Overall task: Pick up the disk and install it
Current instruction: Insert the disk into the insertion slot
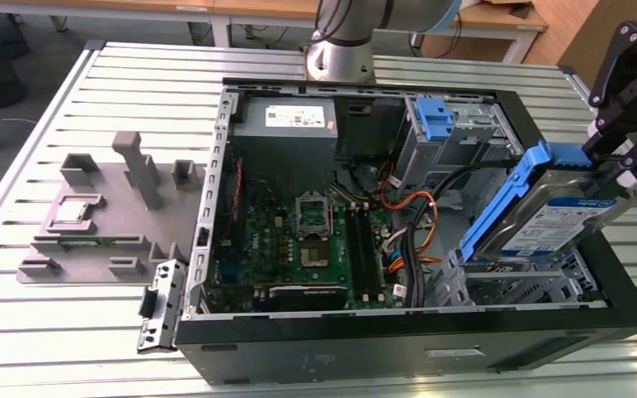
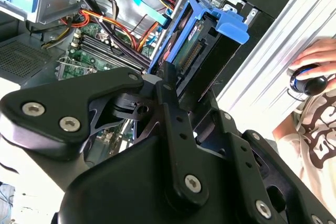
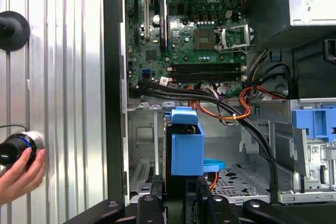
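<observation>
Two black jaws are clamped on the blue carrier of the disk [image 1: 546, 220], which hangs tilted with its white-and-blue label up, print not legible. Its lower end sits at the metal cage [image 1: 517, 286] in the case [image 1: 407, 344] corner on the exterior view's right. The arm [image 1: 341, 50] stands on the desk [image 1: 130, 75] behind the case.

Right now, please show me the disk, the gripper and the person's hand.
disk [image 1: 551, 225]: exterior view, on its white-and-blue label.
gripper [image 1: 625, 170]: exterior view, midway between its fingertips.
hand [image 3: 22, 177]: first wrist view, on the middle of the hand.
</observation>
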Tool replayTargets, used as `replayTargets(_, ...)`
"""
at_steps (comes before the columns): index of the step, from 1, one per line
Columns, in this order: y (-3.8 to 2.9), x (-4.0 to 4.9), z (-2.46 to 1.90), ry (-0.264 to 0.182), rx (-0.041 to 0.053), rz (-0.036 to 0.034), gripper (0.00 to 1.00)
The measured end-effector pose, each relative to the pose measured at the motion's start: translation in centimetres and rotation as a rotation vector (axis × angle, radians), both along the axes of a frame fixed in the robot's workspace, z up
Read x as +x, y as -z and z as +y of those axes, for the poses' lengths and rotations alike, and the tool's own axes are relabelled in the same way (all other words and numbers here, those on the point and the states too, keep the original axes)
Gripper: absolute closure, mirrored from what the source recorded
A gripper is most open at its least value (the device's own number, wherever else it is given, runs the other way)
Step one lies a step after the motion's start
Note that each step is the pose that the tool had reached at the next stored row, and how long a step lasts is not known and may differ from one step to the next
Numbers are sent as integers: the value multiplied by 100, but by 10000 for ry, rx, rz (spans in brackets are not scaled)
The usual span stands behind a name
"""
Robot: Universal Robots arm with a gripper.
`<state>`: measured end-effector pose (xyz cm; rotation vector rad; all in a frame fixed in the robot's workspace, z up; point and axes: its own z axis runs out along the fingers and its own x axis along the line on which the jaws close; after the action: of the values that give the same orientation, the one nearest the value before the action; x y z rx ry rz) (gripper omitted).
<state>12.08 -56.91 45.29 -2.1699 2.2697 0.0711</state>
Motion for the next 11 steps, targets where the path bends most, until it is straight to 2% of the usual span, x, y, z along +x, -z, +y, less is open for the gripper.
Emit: replayTargets(11, 17, 0, -1, -4, 15, -3, 65)
